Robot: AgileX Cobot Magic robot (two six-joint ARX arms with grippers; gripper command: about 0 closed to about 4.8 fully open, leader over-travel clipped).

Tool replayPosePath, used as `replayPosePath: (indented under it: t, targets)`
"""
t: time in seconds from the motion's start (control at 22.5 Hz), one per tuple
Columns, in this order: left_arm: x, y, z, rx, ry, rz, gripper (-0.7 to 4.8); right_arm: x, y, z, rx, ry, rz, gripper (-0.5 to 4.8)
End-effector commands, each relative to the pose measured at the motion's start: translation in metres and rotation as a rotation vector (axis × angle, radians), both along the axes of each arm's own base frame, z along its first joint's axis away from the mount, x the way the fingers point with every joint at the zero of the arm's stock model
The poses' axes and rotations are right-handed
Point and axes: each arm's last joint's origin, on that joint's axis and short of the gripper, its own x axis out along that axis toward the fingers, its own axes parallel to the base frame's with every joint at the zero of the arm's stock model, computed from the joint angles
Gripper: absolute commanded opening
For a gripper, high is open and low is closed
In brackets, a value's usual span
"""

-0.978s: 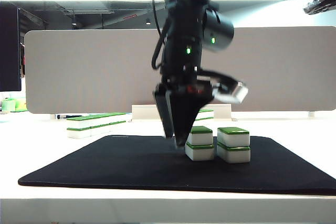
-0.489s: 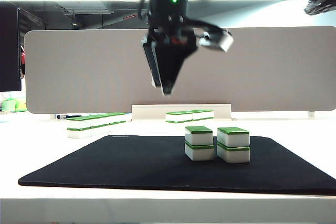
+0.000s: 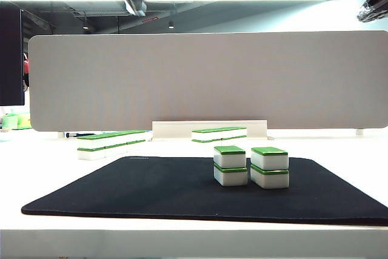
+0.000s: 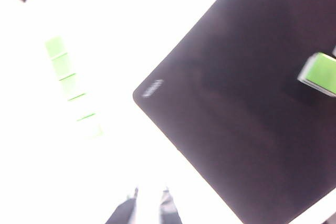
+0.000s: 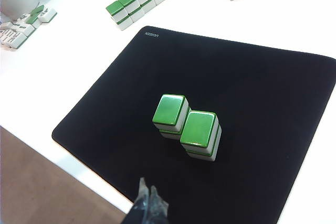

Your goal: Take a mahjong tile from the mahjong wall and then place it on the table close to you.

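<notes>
White worktop [image 3: 54, 168] fills the scene under ceiling strip lights, with a grey divider panel [image 3: 206, 80] standing behind it and a black mat [image 3: 151, 189] lying on it. Near the middle of the mat stand two stacks of green-topped tiles [image 5: 186, 124], each two high, just beside each other. Beyond the mat's far-left corner runs the mahjong wall [image 3: 112, 144], a row of like tiles two high; a shorter row [image 3: 219, 133] lies beyond the mat's far edge.

High above the mat, at the top edge of the exterior view, hangs the left gripper [image 3: 134, 5]. In the blurred left wrist view the left gripper's [image 4: 148, 208] fingers stand narrow, with a small gap and nothing seen between them. Over the mat's near edge the right gripper [image 5: 147, 203] hovers, fingers pressed together and empty.
</notes>
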Motion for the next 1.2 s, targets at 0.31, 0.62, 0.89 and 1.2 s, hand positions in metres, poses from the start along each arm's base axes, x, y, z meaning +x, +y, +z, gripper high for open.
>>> replayPosePath:
  t: [0.31, 0.62, 0.89, 1.2]
  targets:
    - [-0.034, 0.085, 0.066, -0.24, -0.187, 0.246, 0.43, 0.0, 0.0, 0.002, 0.004, -0.021, 0.0, -0.01]
    - [-0.081, 0.115, 0.103, -0.306, -0.379, 0.341, 0.44, 0.0, 0.0, 0.002, 0.004, -0.021, 0.0, -0.01]
    - [-0.092, 0.119, 0.109, -0.314, -0.406, 0.356, 0.44, 0.0, 0.0, 0.002, 0.004, -0.02, 0.001, -0.01]
    - [-0.084, 0.117, 0.107, -0.308, -0.411, 0.358, 0.44, 0.0, 0.0, 0.002, 0.004, -0.021, 0.002, -0.01]
